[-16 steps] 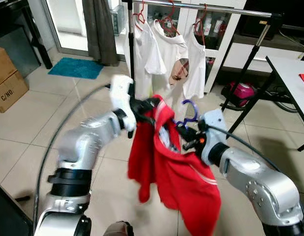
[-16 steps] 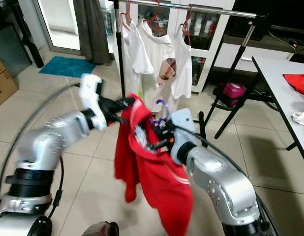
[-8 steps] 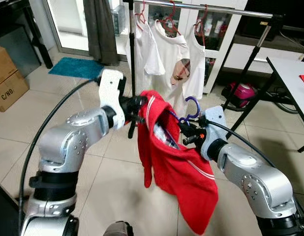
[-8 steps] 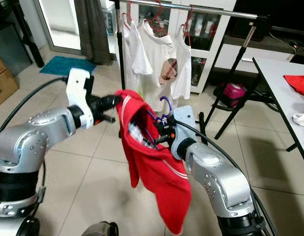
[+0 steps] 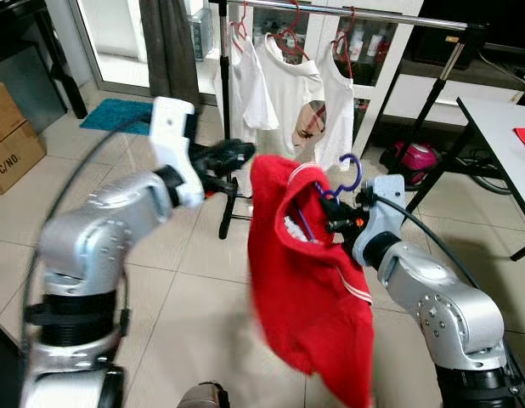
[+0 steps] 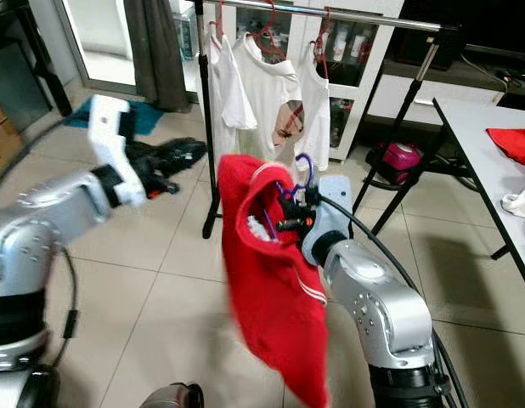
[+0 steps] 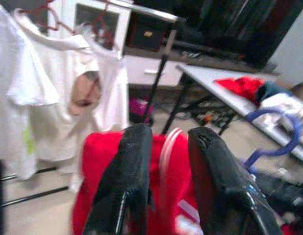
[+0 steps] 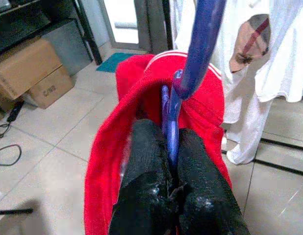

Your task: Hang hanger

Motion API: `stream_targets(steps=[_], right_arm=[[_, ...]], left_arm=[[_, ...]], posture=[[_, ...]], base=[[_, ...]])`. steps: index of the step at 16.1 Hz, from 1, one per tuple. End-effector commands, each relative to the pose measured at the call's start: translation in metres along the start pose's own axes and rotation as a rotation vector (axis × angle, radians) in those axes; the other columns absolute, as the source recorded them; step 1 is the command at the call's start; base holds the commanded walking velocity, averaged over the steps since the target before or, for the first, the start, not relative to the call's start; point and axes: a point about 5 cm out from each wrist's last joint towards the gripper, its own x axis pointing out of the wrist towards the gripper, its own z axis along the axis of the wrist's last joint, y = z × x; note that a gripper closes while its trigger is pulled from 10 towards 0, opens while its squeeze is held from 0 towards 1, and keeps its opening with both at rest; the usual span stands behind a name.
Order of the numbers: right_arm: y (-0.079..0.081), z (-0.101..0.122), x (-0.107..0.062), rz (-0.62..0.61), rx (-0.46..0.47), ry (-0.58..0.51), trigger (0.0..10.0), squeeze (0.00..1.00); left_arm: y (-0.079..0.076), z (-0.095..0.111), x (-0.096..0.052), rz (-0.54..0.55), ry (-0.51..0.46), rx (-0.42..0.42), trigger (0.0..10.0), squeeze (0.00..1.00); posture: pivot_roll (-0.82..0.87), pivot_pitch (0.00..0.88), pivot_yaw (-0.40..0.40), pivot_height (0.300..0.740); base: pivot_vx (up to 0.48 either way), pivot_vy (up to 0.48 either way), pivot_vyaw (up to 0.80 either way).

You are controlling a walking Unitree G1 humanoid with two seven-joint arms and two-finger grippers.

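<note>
Hanger (image 8: 190, 63) — red shirt (image 5: 309, 297) on it — clamped in right gripper (image 8: 168, 147).

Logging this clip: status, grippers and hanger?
Right gripper shut on purple hanger carrying red shirt. Left gripper open, off the shirt. Rail ahead, white shirts already hanging there.

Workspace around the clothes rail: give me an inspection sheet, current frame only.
Surface: tiled floor.
Job's things: purple hanger carrying a red shirt, held in front of the clothes rail, not yet hooked on.
Clutter: three white shirts on red hangers on the rail; cardboard box; blue mat; pink object by the rail's leg; red cloth on the table.
Grippers: right gripper shut on the hanger's neck; left gripper open, clear of the shirt.
Cables: black cable along the right arm.
Surroundings: glass door, curtain, white cabinet behind the rail.
</note>
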Motion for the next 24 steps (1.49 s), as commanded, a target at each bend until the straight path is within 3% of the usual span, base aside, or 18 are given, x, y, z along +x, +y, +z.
stream_targets(steps=[1, 2, 4, 6, 7, 8, 9, 10, 11, 14, 17, 18, 19, 20, 24], right_arm=[[-0.001, 0.013, 0.0, -0.015, 0.0, -0.072, 10.0, 0.0], [-0.001, 0.016, 0.001, -0.011, 0.025, -0.09, 10.0, 0.0], [0.002, 0.021, 0.002, -0.002, 0.053, -0.121, 10.0, 0.0], [0.002, 0.025, 0.003, 0.0, 0.061, -0.134, 10.0, 0.0], [0.002, 0.029, 0.003, -0.005, 0.057, -0.147, 10.0, 0.0], [0.003, 0.03, 0.003, -0.006, 0.06, -0.152, 10.0, 0.0], [0.004, 0.032, 0.003, 0.002, 0.067, -0.161, 10.0, 0.0], [0.006, 0.035, 0.002, 0.012, 0.065, -0.169, 10.0, 0.0], [0.007, 0.035, 0.002, 0.018, 0.061, -0.172, 10.0, 0.0], [0.009, 0.037, -0.001, 0.029, 0.046, -0.185, 10.0, 0.0], [0.011, 0.037, -0.001, 0.04, 0.039, -0.184, 10.0, 0.0], [0.012, 0.038, -0.001, 0.046, 0.037, -0.184, 10.0, 0.0], [0.013, 0.038, -0.001, 0.052, 0.036, -0.183, 10.0, 0.0], [0.014, 0.038, -0.001, 0.059, 0.035, -0.181, 10.0, 0.0], [0.017, 0.039, -0.001, 0.085, 0.027, -0.173, 10.0, 0.0]], left_arm=[[0.001, -0.009, -0.001, 0.002, 0.049, 0.036, 10.0, 1.0], [0.002, -0.026, -0.003, -0.008, 0.148, 0.101, 10.0, 1.0], [-0.002, -0.065, -0.004, -0.039, 0.28, 0.089, 10.0, 1.0], [-0.007, -0.084, 0.002, -0.051, 0.3, -0.006, 10.0, 1.0], [-0.009, -0.097, 0.008, -0.053, 0.298, -0.043, 10.0, 0.55], [-0.009, -0.101, 0.011, -0.05, 0.296, -0.039, 10.0, 0.0], [-0.011, -0.105, 0.018, -0.07, 0.218, -0.045, 10.0, 0.0], [-0.018, -0.098, 0.025, -0.148, 0.044, -0.218, 10.0, 0.0], [-0.018, -0.096, 0.025, -0.175, -0.017, -0.322, 10.0, 0.0], [-0.018, -0.099, 0.022, -0.256, -0.098, -0.504, 10.0, 0.0], [-0.013, -0.113, 0.024, -0.249, -0.062, -0.544, 10.0, 0.0], [-0.01, -0.12, 0.027, -0.226, -0.016, -0.549, 7.1, 0.0], [-0.008, -0.124, 0.029, -0.222, 0.007, -0.574, 1.9, 0.0], [-0.007, -0.127, 0.032, -0.215, 0.029, -0.595, 0.0, 0.0], [-0.008, -0.123, 0.04, -0.262, 0.001, -0.581, 0.0, 0.0]], posture=[[0.0, 0.0, -0.02, 0.74], [0.0, 0.0, -0.021, 0.74], [0.0, 0.0, -0.024, 0.74], [0.0, 0.0, -0.026, 0.74], [-0.01, 0.0, -0.028, 0.74], [-0.01, 0.0, -0.029, 0.74], [-0.01, 0.0, -0.03, 0.74], [-0.02, 0.0, -0.032, 0.74], [-0.02, 0.0, -0.027, 0.74], [-0.03, 0.0, -0.021, 0.74], [-0.03, 0.0, -0.022, 0.74], [-0.03, 0.0, -0.023, 0.74], [-0.03, 0.0, -0.026, 0.74], [-0.04, 0.0, -0.025, 0.74], [-0.04, 0.0, -0.021, 0.74]], base=[[0.0, 0.0, 0.0], [0.0, 0.0, 0.0], [0.0, 0.0, 0.0], [0.0, 0.0, 0.0], [0.0, 0.0, 0.0], [0.0, 0.0, 0.0], [0.0, 0.0, 0.0], [0.0, 0.0, 0.0], [0.0, 0.0, 0.0], [0.0, 0.0, 0.0], [0.0, 0.0, 0.0], [0.0, 0.0, 0.0], [0.0, 0.0, 0.0], [0.0, 0.0, 0.0], [0.0, 0.0, 0.0]])
